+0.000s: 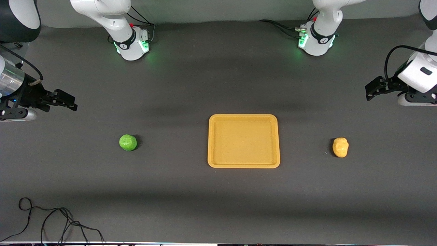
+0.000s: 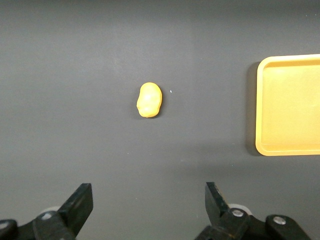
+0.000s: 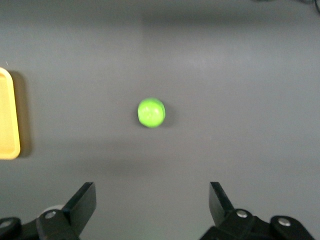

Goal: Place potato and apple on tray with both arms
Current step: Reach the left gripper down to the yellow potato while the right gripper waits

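While both fruits are lying on the bare table, nothing is sitting on the tray (image 1: pixel 243 141) yet, so I am judging the task as not started: two pickups and two placements are left.

Front view: the tray is lying flat mid-table. The apple (image 1: pixel 128 142) is resting toward the right arm's end of the table, well apart from the tray. The potato (image 1: pixel 340 147) is resting toward the left arm's end, also well apart from the tray. All three are lying at about the same nearness to the camera. The right gripper (image 1: pixel 70 101) is hanging in the air at the right arm's end of the table, carrying nothing. The left gripper (image 1: pixel 370 89) is hanging in the air at the left arm's end, likewise carrying nothing.

Left wrist view: the left gripper (image 2: pixel 149 204) is showing its two fingers spread wide with nothing between them. The potato (image 2: pixel 149 100) is lying alone on the table, and one end of the tray (image 2: pixel 261 107) is showing, bare.

Right wrist view: the right gripper (image 3: pixel 152 202) is showing its fingers spread wide too, gripping nothing. The apple (image 3: pixel 151 112) is sitting alone on the table, and a sliver of the tray (image 3: pixel 11 120) is showing at the edge
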`<action>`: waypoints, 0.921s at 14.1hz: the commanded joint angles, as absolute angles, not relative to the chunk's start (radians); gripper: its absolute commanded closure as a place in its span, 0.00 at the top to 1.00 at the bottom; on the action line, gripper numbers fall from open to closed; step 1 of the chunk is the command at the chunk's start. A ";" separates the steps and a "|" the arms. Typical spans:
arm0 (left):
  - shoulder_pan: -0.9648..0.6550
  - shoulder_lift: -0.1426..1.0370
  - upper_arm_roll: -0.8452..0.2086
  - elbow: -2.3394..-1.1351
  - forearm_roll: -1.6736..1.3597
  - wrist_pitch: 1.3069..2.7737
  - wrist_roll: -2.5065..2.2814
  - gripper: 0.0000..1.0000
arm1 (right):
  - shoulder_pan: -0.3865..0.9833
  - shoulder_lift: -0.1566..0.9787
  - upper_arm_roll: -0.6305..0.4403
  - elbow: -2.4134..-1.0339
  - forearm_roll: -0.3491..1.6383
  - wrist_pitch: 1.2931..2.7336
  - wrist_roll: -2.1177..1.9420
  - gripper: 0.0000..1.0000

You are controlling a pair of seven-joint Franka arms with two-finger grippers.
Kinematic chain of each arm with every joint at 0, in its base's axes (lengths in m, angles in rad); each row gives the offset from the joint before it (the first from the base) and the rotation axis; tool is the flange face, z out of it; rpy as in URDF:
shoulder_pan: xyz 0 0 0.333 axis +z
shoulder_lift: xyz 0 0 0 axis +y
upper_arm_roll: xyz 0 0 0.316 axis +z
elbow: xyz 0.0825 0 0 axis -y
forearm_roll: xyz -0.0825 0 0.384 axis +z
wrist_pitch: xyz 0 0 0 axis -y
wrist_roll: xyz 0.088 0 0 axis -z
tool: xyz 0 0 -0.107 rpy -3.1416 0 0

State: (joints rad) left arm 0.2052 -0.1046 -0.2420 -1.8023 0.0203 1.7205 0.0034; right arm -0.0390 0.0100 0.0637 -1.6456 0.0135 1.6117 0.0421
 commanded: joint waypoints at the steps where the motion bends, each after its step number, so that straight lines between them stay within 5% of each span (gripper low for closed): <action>1: 0.198 -0.126 -0.233 -1.821 0.011 1.727 0.018 1.00 | -0.048 0.009 0.071 -1.624 0.012 1.569 0.046 1.00; 6: 0.198 -0.100 -0.232 -1.827 0.011 1.774 0.018 1.00 | -0.041 0.028 0.069 -1.623 0.006 1.566 0.022 1.00; 13: 0.204 0.190 -0.230 -1.838 0.035 2.028 0.025 1.00 | -0.043 0.078 0.071 -1.592 0.008 1.566 0.014 1.00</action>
